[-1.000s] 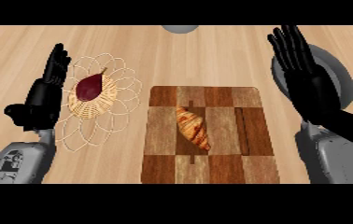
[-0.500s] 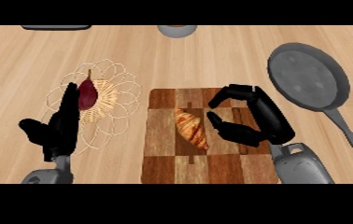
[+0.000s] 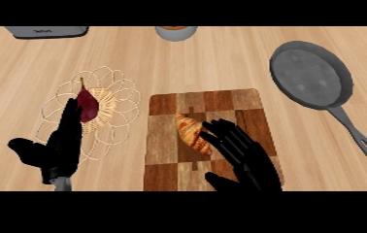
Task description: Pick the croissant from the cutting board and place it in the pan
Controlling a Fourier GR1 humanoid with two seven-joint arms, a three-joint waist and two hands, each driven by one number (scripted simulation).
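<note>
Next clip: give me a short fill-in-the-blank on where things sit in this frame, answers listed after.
1. The croissant lies on the ____.
2. The pan holds ____.
3. The right robot hand is over the cutting board with its fingers ____.
4. The dark red fruit sits in the ____ basket.

Answers: cutting board; nothing; open; wicker

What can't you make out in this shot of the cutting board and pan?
Head view only:
- Golden croissant: right edge partly hidden by the right hand.
- Grey frying pan: handle tip cut off by the right edge.
- Grey box and round container: cut off at top, unidentifiable.
</note>
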